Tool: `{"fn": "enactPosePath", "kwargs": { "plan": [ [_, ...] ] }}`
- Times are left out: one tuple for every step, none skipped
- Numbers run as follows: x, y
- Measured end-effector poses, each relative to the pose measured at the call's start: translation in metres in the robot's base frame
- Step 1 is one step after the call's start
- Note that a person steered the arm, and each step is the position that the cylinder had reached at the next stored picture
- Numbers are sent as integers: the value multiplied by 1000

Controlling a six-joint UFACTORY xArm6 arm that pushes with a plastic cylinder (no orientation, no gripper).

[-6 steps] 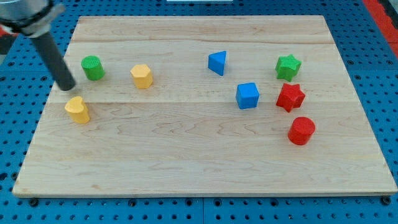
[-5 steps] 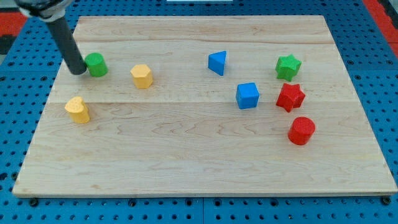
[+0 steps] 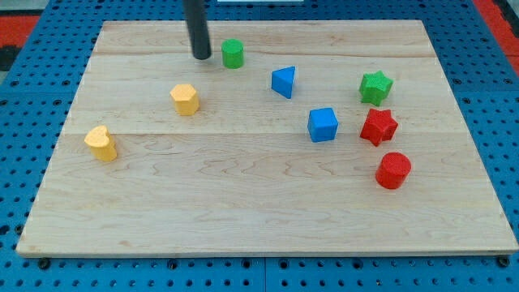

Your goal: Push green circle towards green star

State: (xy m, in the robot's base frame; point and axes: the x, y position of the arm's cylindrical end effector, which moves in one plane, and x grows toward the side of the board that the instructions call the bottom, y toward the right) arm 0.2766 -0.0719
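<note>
Wooden counter (image 3: pixel 243 219) under everything; dark rod down from the view's top, my tip (image 3: pixel 200 57) just left of the green circle (image 3: pixel 233 53), a sliver apart; no jaws on this tool, just a bare rod; green star (image 3: pixel 375 87) well off right, beyond the blue triangle (image 3: pixel 283 82).

Wooden board (image 3: pixel 243 211) carries eight coloured blocks, mostly toward the view's right
</note>
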Motion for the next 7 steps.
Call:
{"fn": "enactPosePath", "kwargs": {
  "plan": [
    [0, 60],
    [-2, 73],
    [-2, 74],
    [-3, 74],
    [-3, 74],
    [-3, 74],
    [-3, 74]
  ]
}}
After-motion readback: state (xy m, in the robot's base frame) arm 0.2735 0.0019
